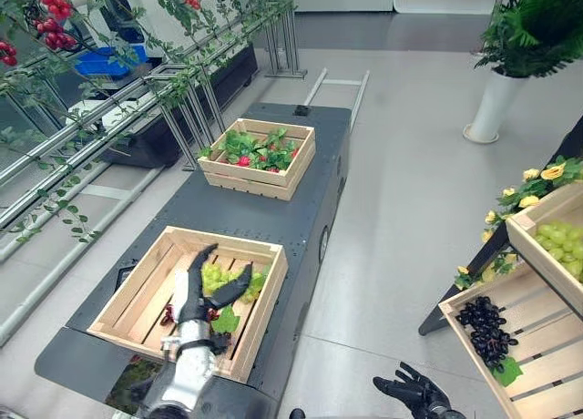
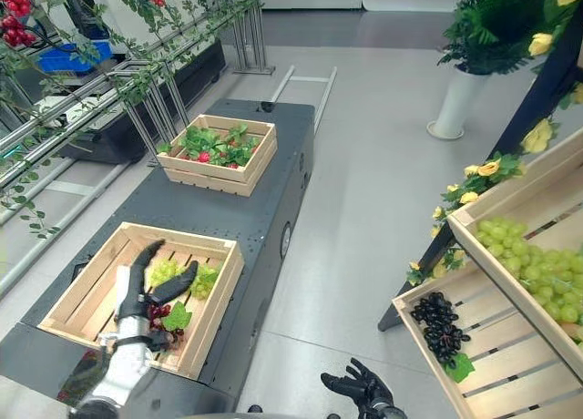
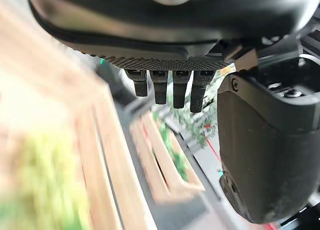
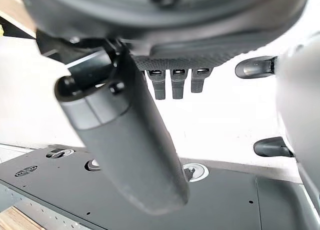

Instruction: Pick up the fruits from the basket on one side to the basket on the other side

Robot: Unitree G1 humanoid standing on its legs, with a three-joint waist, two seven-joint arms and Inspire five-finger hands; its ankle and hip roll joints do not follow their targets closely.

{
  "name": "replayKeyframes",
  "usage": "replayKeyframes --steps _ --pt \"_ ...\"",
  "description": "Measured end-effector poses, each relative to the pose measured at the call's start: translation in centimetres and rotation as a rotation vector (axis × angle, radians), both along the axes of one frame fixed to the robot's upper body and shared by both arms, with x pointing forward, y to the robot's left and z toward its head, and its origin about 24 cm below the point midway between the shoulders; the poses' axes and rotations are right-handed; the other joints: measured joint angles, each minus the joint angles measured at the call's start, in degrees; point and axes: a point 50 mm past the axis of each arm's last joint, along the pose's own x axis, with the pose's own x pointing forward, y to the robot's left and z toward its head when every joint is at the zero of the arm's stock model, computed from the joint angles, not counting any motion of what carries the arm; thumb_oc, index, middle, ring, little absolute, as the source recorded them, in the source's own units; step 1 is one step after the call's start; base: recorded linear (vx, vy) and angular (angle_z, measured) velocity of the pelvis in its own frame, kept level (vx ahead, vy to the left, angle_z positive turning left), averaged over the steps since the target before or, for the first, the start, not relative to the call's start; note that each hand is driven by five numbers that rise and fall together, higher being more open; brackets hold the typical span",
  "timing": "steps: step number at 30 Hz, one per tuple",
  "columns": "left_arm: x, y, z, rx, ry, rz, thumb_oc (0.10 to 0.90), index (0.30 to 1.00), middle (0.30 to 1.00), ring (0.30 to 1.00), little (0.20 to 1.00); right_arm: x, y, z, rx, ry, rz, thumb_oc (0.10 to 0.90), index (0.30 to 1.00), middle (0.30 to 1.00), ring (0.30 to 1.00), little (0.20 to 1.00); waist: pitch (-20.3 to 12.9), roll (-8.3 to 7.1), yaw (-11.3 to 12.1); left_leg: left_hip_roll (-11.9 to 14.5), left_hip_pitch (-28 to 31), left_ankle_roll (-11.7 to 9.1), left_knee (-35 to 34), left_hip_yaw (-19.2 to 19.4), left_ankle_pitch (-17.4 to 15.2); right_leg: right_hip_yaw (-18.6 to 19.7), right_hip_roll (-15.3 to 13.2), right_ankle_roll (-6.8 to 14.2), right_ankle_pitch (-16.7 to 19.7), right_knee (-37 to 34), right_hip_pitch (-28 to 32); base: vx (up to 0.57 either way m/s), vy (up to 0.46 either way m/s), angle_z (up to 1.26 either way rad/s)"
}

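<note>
Reaching into the near wooden crate (image 1: 137, 296) on the dark cart (image 1: 301, 209), the robot's left hand (image 1: 193, 296) hovers with fingers straight and thumb spread wide, holding nothing. Between its fingers and thumb, as seen from above, lies one bunch of green grapes (image 1: 219, 278), resting against the crate's right side on a green leaf (image 1: 225, 321). A cluster of dark red grapes (image 2: 157, 311) shows beside the wrist in the same crate. The left wrist view shows the fingers (image 3: 172, 87) extended and apart from the thumb.

Two wooden crates sit on the cart: the near one, and a far crate (image 1: 260, 157) well apart from it, filled with green leaves and several red fruits (image 1: 244, 160).

The right hand (image 1: 412, 389) hangs low over the grey floor (image 1: 401, 209) to the right of the cart, its fingers loosely spread and empty.

On the right stands a slanted wooden display shelf (image 2: 510, 364) with two compartments in sight. The lower one holds one bunch of black grapes (image 2: 439, 326) with a leaf; the upper one holds a pile of green grapes (image 2: 537, 269). Yellow flowers (image 2: 483, 168) trim its edge. One white planter (image 1: 492, 105) with a leafy plant stands farther back, and vines bearing red berries (image 1: 50, 18) climb a metal frame on the left.
</note>
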Motion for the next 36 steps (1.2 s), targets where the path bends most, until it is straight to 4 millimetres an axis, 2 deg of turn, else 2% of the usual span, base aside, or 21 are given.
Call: replayKeyframes --steps 3,6,7,9,11,12,13,14,15,17,19,22,28,30,36 --pt "0.0 2.0 1.0 0.185 0.032 0.003 0.8 0.9 0.9 0.9 0.9 -0.5 -1.0 0.2 -0.014 0.008 0.013 0.8 0.9 0.9 0.9 0.9 0.5 1.15 0.0 0.0 -0.1 0.0 0.0 -0.2 0.0 -0.4 0.0 0.1 -0.1 0.0 0.1 0.08 0.078 0.05" --pt "0.0 2.9 1.1 0.26 0.084 0.016 0.8 0.9 0.9 0.9 0.9 -0.5 -1.8 0.4 -0.011 0.001 0.032 0.8 0.9 0.9 0.9 0.9 1.0 2.1 0.0 0.0 -1.0 -0.1 0.0 -0.2 0.2 -0.8 -0.1 -0.1 -0.2 0.1 -0.8 -0.15 0.151 0.02" --pt "0.3 3.1 1.1 0.28 0.105 0.027 0.8 0.9 0.9 0.9 0.9 -0.1 -2.1 0.7 -0.016 -0.011 0.046 0.8 0.9 0.9 0.9 0.9 1.3 2.57 0.1 0.1 -2.6 -0.1 0.0 -0.2 0.7 -0.9 -0.1 -0.3 -0.3 1.1 -3.0 -0.34 0.165 0.05" --pt "1.9 3.2 2.0 0.326 0.112 0.022 0.8 0.9 0.9 0.9 0.9 2.0 -2.9 1.5 -0.03 -0.055 0.077 0.8 0.9 0.9 0.9 0.9 3.6 3.5 0.3 0.0 -7.3 -0.1 1.7 -0.9 1.6 -1.1 -0.4 -0.4 -0.3 3.7 -7.6 -0.33 0.165 0.15" --pt "5.3 2.8 4.4 0.368 0.059 0.021 0.8 0.9 0.9 0.9 0.9 5.6 -3.5 2.9 -0.059 -0.117 0.118 0.8 0.9 0.9 0.9 0.9 9.4 3.93 0.4 -0.4 -12.6 -0.4 5.4 -1.5 2.2 -1.5 -0.7 -0.7 -0.5 8.4 -12.8 -0.26 0.098 0.19" --pt "6.8 2.9 6.0 0.398 0.023 0.024 0.8 0.9 0.9 0.9 0.9 7.2 -3.4 3.5 -0.061 -0.148 0.133 0.8 0.9 0.9 0.9 0.9 12.3 3.38 0.6 -0.4 -14.5 -0.5 7.3 -1.5 2.2 -1.5 -0.9 -1.1 -1.7 11.9 -15.5 -0.19 0.044 0.07" --pt "7.5 3.1 6.9 0.417 0.006 0.027 0.8 0.9 0.9 0.9 0.9 8.1 -3.2 3.9 -0.058 -0.17 0.141 0.8 0.9 0.9 0.9 0.9 13.6 2.88 0.6 -0.4 -15.6 -0.5 8.3 -1.5 2.2 -1.5 -1.2 -1.4 -2.6 14.1 -17.0 -0.16 0.034 0.08" --pt "8.6 3.6 8.7 0.456 -0.026 0.038 0.8 0.9 0.9 0.9 0.9 9.6 -2.6 4.5 -0.045 -0.213 0.155 0.8 0.9 0.9 0.9 0.9 15.8 1.62 0.6 -0.5 -17.3 -0.7 9.6 -1.3 2.1 -1.5 -1.8 -2.0 -4.4 18.4 -20.0 -0.17 0.042 0.12" --pt "9.6 4.2 10.8 0.496 -0.062 0.061 0.8 0.9 0.9 0.9 0.9 11.0 -1.9 5.2 -0.02 -0.259 0.155 0.8 0.9 0.9 0.9 0.9 18.0 -0.36 0.9 -0.8 -19.0 -1.2 10.9 -1.2 2.1 -1.3 -2.8 -2.4 -6.5 23.5 -23.3 -0.15 0.042 0.13" --pt "11.0 4.8 13.5 0.568 -0.083 0.084 0.8 0.9 0.9 0.9 0.9 12.3 -1.3 5.9 0.016 -0.317 0.161 0.8 0.9 0.9 0.9 0.9 20.1 -2.9 1.1 -1.5 -22.6 -1.7 14.9 -1.2 1.1 -1.0 -4.4 -3.0 -9.4 30.1 -27.7 -0.11 0.072 0.23" --pt "11.9 5.7 16.1 0.628 -0.09 0.132 0.8 0.9 0.9 0.9 0.9 13.6 -1.0 6.8 0.036 -0.373 0.163 0.8 0.9 0.9 0.9 0.9 22.7 -4.42 1.1 -1.4 -26.8 -1.9 20.7 -1.0 -0.8 -1.0 -5.3 -3.8 -11.2 35.2 -31.3 -0.06 0.074 0.2" --pt "12.4 5.9 16.4 0.665 -0.017 0.138 0.8 0.9 0.9 0.9 0.9 13.9 -1.0 7.2 0.042 -0.393 0.162 0.8 0.9 0.9 0.9 0.9 23.2 -4.75 1.1 -0.9 -30.9 -2.0 26.5 -0.6 -2.9 -0.9 -5.4 -4.4 -12.5 39.0 -34.2 -0.05 0.11 0.0" --pt "12.5 7.1 17.1 0.673 0.075 0.202 0.8 0.9 0.9 0.9 0.9 14.6 -0.7 7.8 0.053 -0.43 0.176 0.8 0.9 0.9 0.9 0.9 24.4 -6.88 0.8 0.6 -38.7 -2.2 39.7 0.0 -8.5 -0.6 -5.7 -5.6 -16.6 48.7 -40.1 0.01 0.063 -0.02" --pt "12.4 7.8 17.4 0.644 0.115 0.245 0.8 0.9 0.9 0.9 0.9 14.9 -0.6 8.2 0.07 -0.455 0.169 0.8 0.9 0.9 0.9 0.9 24.6 -7.78 0.7 0.9 -41.1 -2.5 41.8 -0.3 -9.1 -0.6 -5.6 -6.1 -17.1 50.4 -42.3 0.01 0.018 -0.02" --pt "12.5 8.3 17.7 0.573 0.156 0.289 0.8 0.9 0.9 0.9 0.9 15.3 0.0 8.5 0.087 -0.471 0.189 0.8 0.9 0.9 0.9 0.9 24.7 -8.11 0.6 1.6 -45.1 -2.7 44.1 -1.0 -9.5 -1.2 -5.1 -6.4 -17.4 52.0 -45.5 0.0 0.0 0.03"
